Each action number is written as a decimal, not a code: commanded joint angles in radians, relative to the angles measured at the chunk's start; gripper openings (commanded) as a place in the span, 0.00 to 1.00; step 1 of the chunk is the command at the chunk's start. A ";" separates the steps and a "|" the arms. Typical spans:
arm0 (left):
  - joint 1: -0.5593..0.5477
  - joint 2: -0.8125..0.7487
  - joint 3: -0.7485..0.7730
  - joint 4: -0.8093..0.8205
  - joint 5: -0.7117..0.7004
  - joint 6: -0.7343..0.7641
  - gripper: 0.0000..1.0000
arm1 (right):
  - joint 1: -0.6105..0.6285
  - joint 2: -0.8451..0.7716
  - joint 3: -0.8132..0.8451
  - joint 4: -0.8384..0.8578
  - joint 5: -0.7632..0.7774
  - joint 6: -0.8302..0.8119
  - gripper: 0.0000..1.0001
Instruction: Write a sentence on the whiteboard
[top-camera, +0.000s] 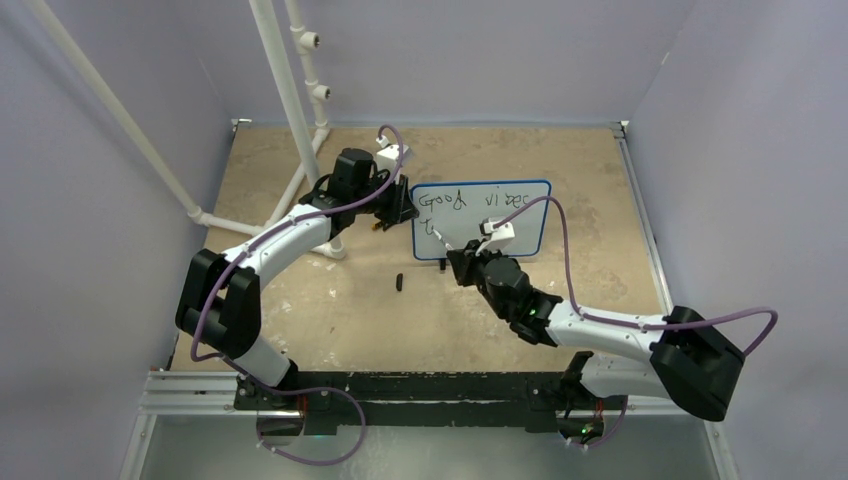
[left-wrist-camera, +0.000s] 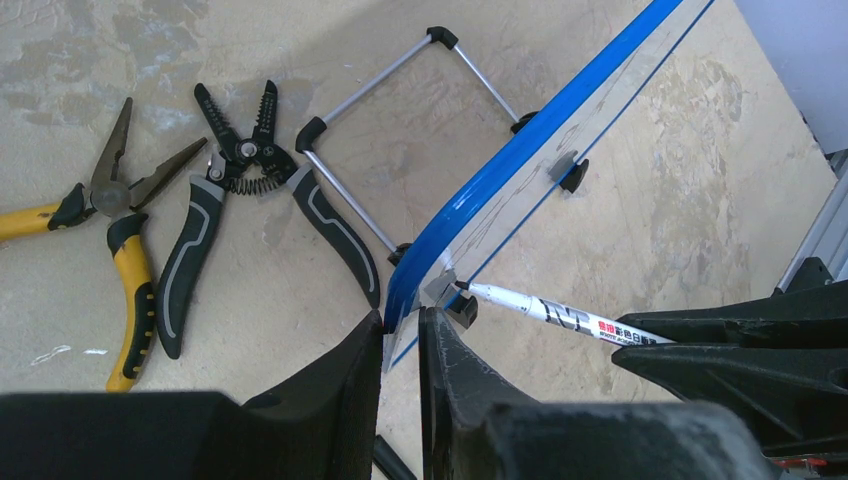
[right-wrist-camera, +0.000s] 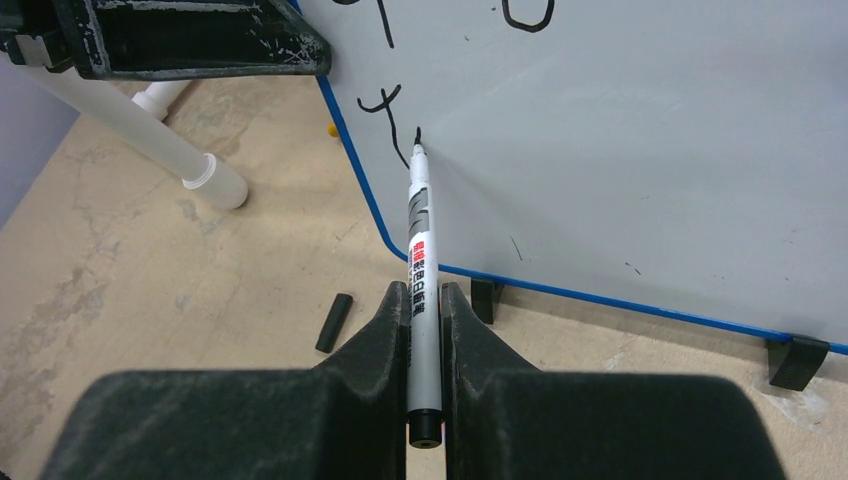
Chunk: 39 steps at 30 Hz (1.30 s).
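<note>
The whiteboard (top-camera: 520, 235) stands propped on its wire stand (left-wrist-camera: 380, 80) at the far middle of the worktop (top-camera: 350, 320), face toward the arms. The sentence (top-camera: 440, 200) has a top line written and a second barely begun, a "t" and one short stroke low on the left. The marker (right-wrist-camera: 420, 250) touches the board at that stroke, its barrel clamped between the right jaws; the left jaws are closed on the blue rim at the board's left edge, bracing it.

What could go wrong, as I judge it: the board sits on small feet and a thin stand, so a hard push from the tip could slide or tilt it if the left grip slips; the marker is held toward its rear end (a long lever), so it may twist in the jaws and leave strokes faint or skewed; the two arms work close together at that edge and could knock each other.

Around it: the marker's cap (right-wrist-camera: 335, 322) lies on the worktop near the board's left corner, apart from it; yellow-handled pliers (left-wrist-camera: 110, 195) and black wire strippers (left-wrist-camera: 240, 155) lie behind the board beside the stand, off the writing face; a white pipe frame (top-camera: 285, 90) rises close by the left arm and hems it in.
</note>
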 joint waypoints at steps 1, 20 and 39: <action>0.001 -0.022 -0.009 0.025 0.013 -0.012 0.18 | -0.002 0.018 0.037 0.022 0.043 -0.020 0.00; 0.001 -0.019 -0.009 0.025 0.014 -0.012 0.18 | -0.002 -0.055 -0.007 -0.085 0.092 0.041 0.00; 0.001 -0.021 -0.009 0.025 0.015 -0.012 0.18 | -0.002 -0.003 0.051 0.027 0.059 -0.050 0.00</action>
